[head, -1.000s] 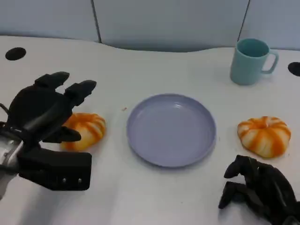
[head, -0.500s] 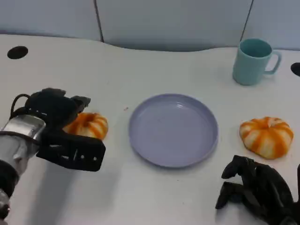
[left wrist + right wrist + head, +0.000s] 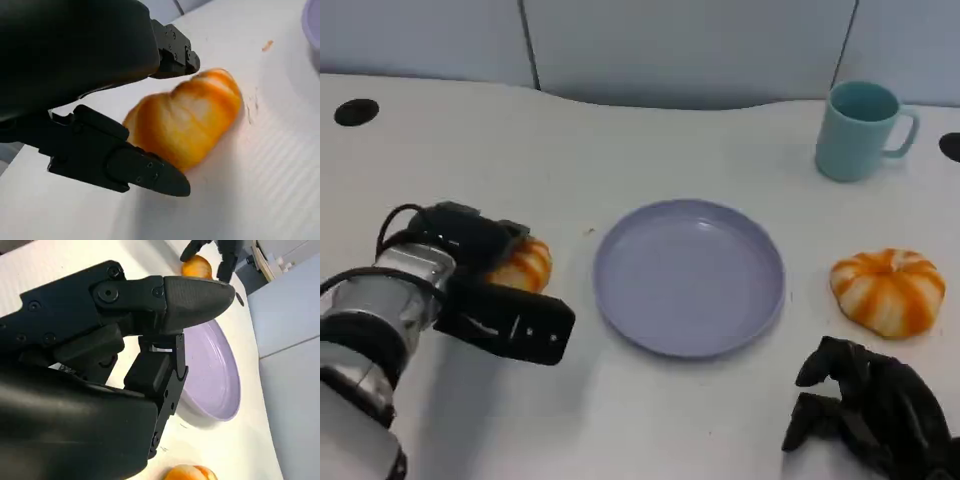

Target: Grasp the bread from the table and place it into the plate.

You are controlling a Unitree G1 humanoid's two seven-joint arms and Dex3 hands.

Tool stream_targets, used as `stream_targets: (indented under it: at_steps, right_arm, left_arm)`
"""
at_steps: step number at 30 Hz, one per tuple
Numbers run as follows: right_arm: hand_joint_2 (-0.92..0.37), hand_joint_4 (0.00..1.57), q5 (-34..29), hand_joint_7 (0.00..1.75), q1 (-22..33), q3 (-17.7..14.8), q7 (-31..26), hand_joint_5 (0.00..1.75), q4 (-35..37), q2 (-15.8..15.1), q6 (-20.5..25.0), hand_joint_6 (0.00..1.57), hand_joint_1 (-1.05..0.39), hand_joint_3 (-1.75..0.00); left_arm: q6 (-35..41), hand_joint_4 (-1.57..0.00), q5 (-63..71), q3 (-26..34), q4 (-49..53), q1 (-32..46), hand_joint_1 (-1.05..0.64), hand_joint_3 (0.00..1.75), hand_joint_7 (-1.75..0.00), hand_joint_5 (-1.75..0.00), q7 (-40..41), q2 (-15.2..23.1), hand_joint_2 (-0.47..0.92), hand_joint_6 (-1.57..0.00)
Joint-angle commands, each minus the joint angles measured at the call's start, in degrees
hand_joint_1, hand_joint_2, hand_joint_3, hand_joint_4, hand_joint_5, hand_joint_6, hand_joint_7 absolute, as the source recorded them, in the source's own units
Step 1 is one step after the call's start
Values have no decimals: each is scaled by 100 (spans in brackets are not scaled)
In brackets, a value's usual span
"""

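Head view: the robot's left hand (image 3: 470, 250) reaches over an orange-and-white striped bread (image 3: 523, 264) lying on the white tabletop (image 3: 650, 160) just left of the plate (image 3: 689, 275). Its black fingers cover the bread's near left side, and its thumb (image 3: 510, 325) stretches out below the bread. In the left wrist view, the fingers (image 3: 172, 50) arch over the bread (image 3: 185, 117) on one side and the thumb (image 3: 145, 172) lies along the other, so the hand brackets the bread; whether it actually grips it cannot be told, and the bread rests on the tabletop (image 3: 270, 165).

The right hand (image 3: 865, 410) sits low at the near right edge with its fingers curled inward and nothing in them. The right wrist view shows that hand (image 3: 150, 340) from behind, with the plate (image 3: 215, 375) beyond it.

The round lavender plate lies in the middle of the tabletop. A 2nd striped bread (image 3: 888, 290) lies to the right of the plate, apart from it and just beyond the right hand. A pale teal mug (image 3: 862, 130) stands upright at the far right, its handle turned to the right.
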Motion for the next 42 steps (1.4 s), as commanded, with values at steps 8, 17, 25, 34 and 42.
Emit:
stream_targets:
  at_steps: [8, 17, 25, 34, 42]
  right_arm:
    - [-92, 124, 36, 107, 99, -38, -39, 112, -47, -71, 89, 114, -45, -43]
    - [-92, 123, 116, 109, 400, -95, 39, 113, -388, -225, 244, 111, -44, -44]
    - [-92, 120, 101, 111, 463, -114, 48, 115, -450, -241, 238, 109, -43, -45]
    - [-92, 120, 108, 113, 504, -142, 55, 117, -482, -232, 199, 109, -43, -45]
    - [-92, 120, 92, 114, 517, -143, 23, 118, -509, -248, 230, 109, -44, -45]
  left_arm:
    - [33, -7, -125, -136, 145, -184, -73, 0, 0, -1, 137, 27, 85, -14]
    - [209, -9, -615, 36, 624, -149, -60, 0, -2, -2, -256, -278, 84, -14]
    - [51, -42, -769, 95, 660, 80, -29, 4, -6, -12, 560, -294, 89, -47]
    - [-58, -89, -967, 203, 700, 235, -29, 9, -5, -99, 1131, -280, 92, -112]
    - [-203, -75, -895, 158, 708, 346, -23, 34, -173, -174, 1688, -247, 92, -51]
